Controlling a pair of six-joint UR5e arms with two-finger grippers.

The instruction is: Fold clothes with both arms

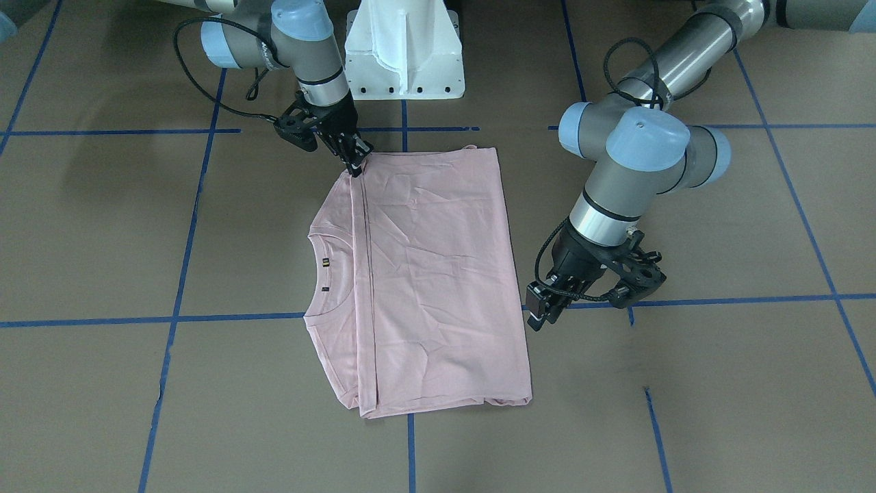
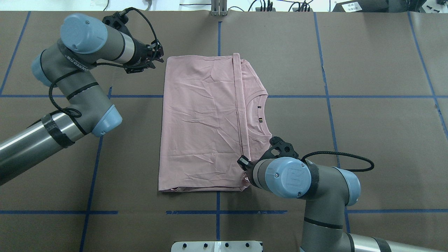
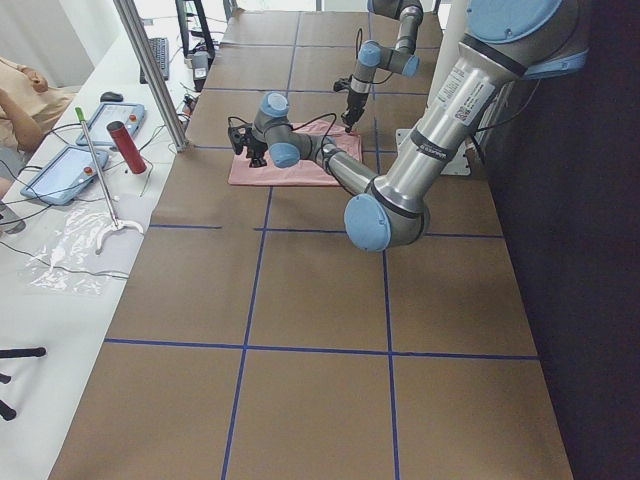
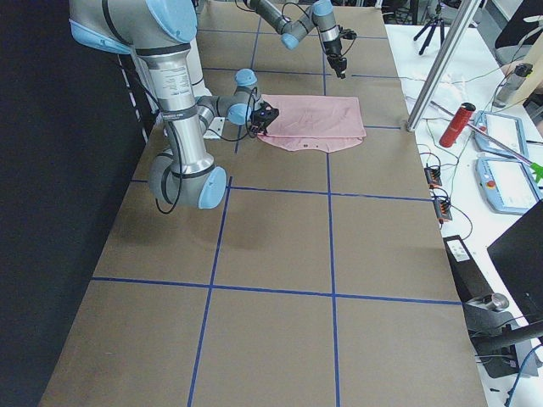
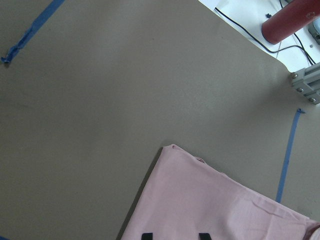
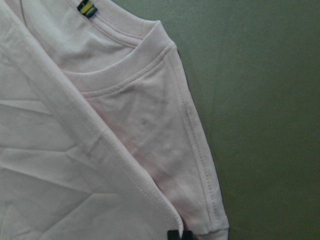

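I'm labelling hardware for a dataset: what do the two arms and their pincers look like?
The left arm and right arm are grey metallic tubes with light blue joint caps and black cables. The left pincer and right pincer are black, two-fingered.

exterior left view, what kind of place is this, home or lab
Probably a robotics lab: two grey jointed robot arms over a pale pink T-shirt, a brown table gridded in blue tape, a white bench holding tablets.

The pink T-shirt (image 4: 314,121) lies flat on the brown table (image 4: 271,246), right gripper (image 4: 260,123) at its corner.
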